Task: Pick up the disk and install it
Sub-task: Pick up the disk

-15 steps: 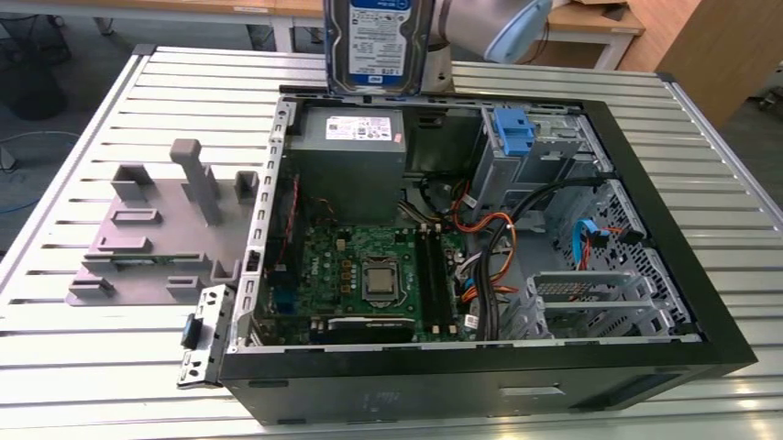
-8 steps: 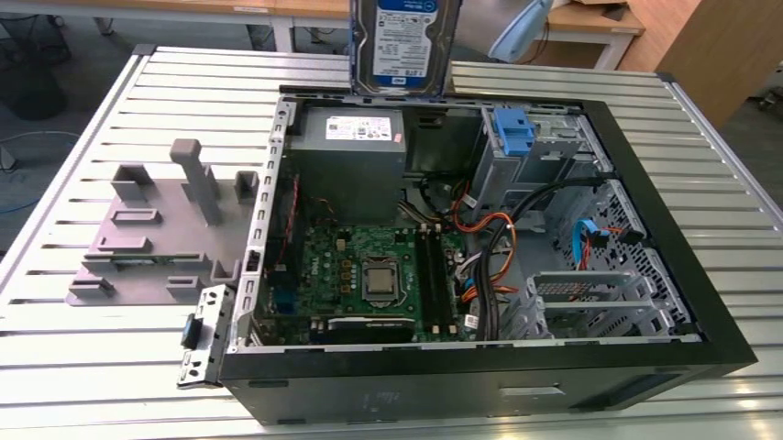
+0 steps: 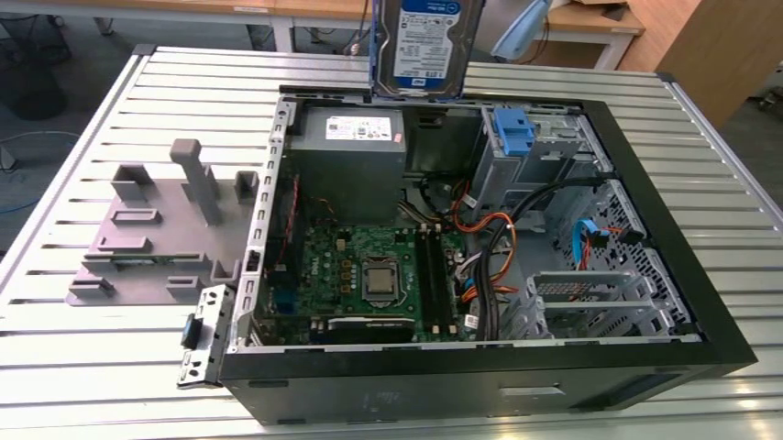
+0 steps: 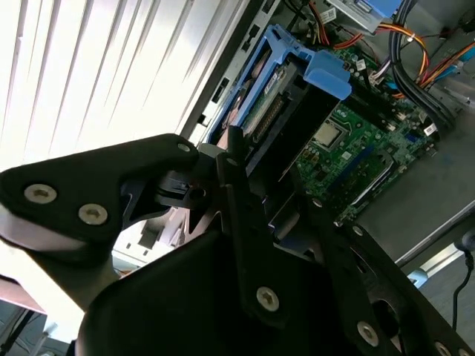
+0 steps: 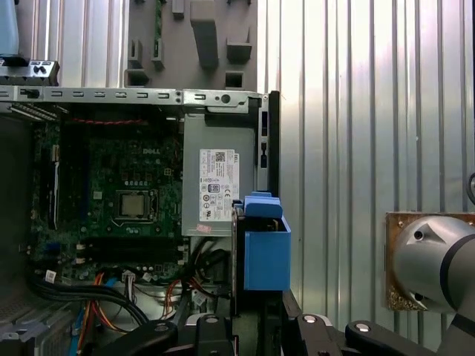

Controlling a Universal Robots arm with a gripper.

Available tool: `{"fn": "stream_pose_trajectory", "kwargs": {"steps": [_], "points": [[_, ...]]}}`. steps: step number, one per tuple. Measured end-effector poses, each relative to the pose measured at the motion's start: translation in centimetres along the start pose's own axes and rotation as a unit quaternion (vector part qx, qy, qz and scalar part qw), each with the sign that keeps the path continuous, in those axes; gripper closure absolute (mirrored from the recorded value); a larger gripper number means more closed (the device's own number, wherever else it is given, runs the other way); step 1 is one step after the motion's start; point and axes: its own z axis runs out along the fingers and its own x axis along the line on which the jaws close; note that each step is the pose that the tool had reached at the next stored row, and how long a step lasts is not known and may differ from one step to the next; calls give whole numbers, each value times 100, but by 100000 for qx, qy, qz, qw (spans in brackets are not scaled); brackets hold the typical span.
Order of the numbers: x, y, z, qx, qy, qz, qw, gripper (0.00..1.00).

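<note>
Grey plastic stand (image 3: 147, 238) is sitting on the ribbed metal table (image 3: 73, 367), exterior view's left. Next, the black case (image 3: 490, 394) is lying open w/ a green board (image 3: 367, 275), grey box (image 3: 348, 137) & orange wires (image 3: 500, 240) inside. The flat shiny disk (image 3: 423, 46), blue frame round it, is hanging over the case's far edge. Fingers of the gripper (image 4: 263, 167) are squeezing it.

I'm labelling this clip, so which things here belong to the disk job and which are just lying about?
Job: the disk, held upright over the open computer case; the gripper closed on it.
Just lying about: grey fixture block on the table; power supply; motherboard.
</note>
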Motion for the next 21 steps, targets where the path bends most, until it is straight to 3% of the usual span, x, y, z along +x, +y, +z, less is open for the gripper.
{"fn": "stream_pose_trajectory", "kwargs": {"steps": [9, 21], "points": [[14, -2, -1, -5, 3, 2, 100000, 65], [105, -2, -3, 1, 0, 5, 100000, 65]]}}
